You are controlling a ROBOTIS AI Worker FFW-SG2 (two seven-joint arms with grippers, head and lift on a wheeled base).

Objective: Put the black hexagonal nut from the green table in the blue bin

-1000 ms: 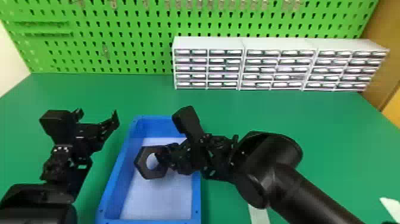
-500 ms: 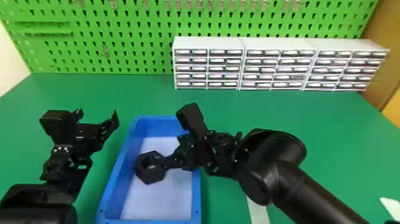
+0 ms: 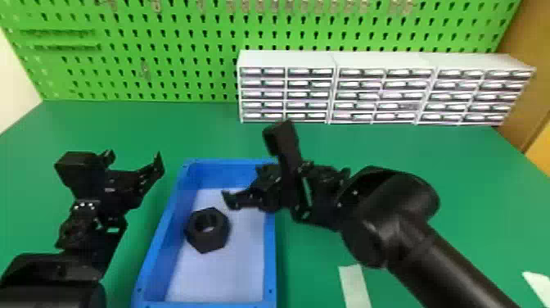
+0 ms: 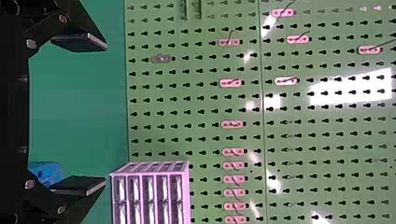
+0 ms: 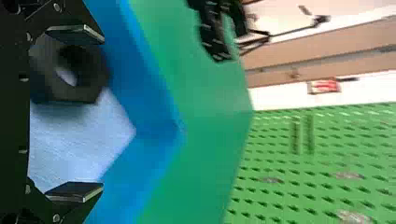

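The black hexagonal nut [image 3: 221,236] is inside the blue bin [image 3: 270,254], over its white bottom and nearer the bin's left wall, its hole facing up toward the head camera. The right gripper [image 3: 244,183] reaches over the bin's right rim, its two flat black fingers [image 5: 77,191] spread wide apart and gripping nothing; in the right wrist view one of them overlaps the nut's outline. The left gripper [image 3: 133,161] is to the left of the bin, above the green table [image 3: 393,159], with its fingers [image 4: 79,185] also well apart and nothing between them. Along the table's far side, three white drawer cabinets [image 3: 286,59] stand side by side in front of the green pegboard [image 3: 176,53], and pale strips [image 3: 355,286] mark the table to the right of the bin
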